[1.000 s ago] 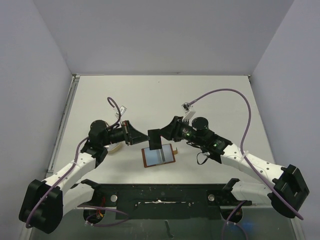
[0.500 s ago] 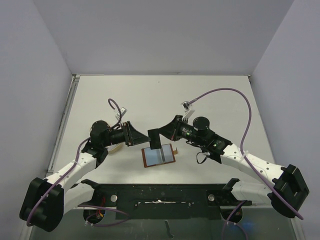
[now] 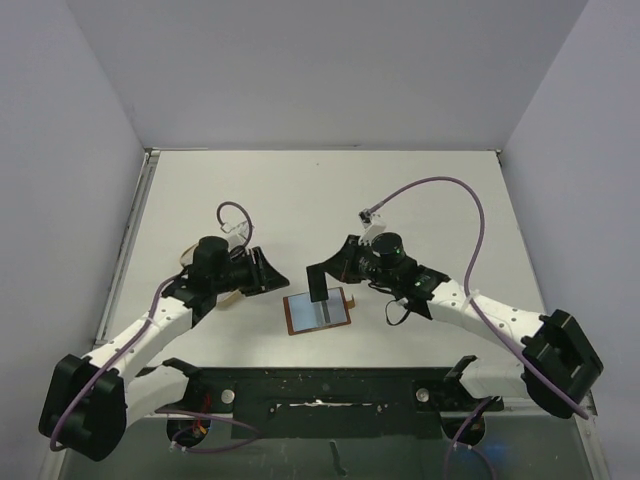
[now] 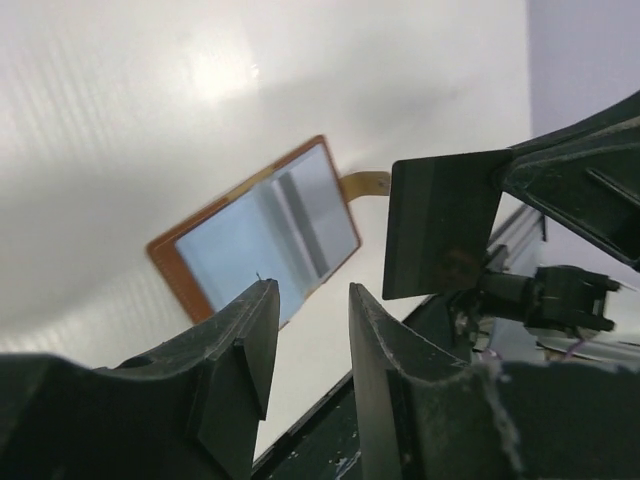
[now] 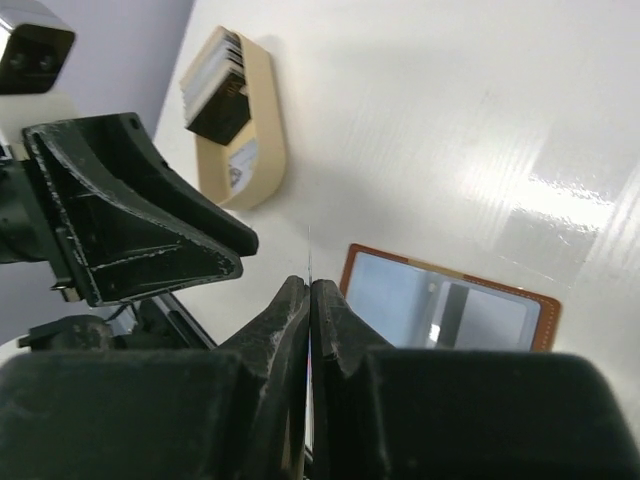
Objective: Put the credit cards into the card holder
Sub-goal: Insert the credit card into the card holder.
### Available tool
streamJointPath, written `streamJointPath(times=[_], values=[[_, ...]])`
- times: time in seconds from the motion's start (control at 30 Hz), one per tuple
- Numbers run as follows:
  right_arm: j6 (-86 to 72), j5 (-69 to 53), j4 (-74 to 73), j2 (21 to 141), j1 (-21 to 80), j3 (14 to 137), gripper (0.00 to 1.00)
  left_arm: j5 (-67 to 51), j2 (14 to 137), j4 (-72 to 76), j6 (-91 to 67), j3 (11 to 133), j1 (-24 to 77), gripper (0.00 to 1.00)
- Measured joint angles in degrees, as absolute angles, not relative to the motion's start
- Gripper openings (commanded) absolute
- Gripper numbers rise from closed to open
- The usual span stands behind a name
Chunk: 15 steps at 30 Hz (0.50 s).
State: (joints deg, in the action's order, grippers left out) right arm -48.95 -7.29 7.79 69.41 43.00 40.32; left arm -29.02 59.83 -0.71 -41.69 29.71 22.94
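Indoors, grey walls (image 3: pixel 330 70) frame table (image 3: pixel 300 190) and card holder (image 3: pixel 318 312).

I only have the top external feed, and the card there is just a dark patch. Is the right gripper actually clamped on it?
Observer: Yes. The right wrist view shows the right gripper shut on the card, seen edge-on between its fingers.
Operator: And the left gripper?
Observer: The left gripper is open, with nothing between its fingers.
Operator: Any cards left?
Observer: More cards stand in the tan dish, which the left arm mostly hides from you.
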Motion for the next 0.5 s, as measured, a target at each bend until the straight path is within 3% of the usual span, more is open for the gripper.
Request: streamJointPath(times=[0.5], values=[[-46.9,-14.0,11.5,84.6,38.4,37.7,0.0,-17.5,72.3,-7.4,-40.1,30.3,32.6,0.14]])
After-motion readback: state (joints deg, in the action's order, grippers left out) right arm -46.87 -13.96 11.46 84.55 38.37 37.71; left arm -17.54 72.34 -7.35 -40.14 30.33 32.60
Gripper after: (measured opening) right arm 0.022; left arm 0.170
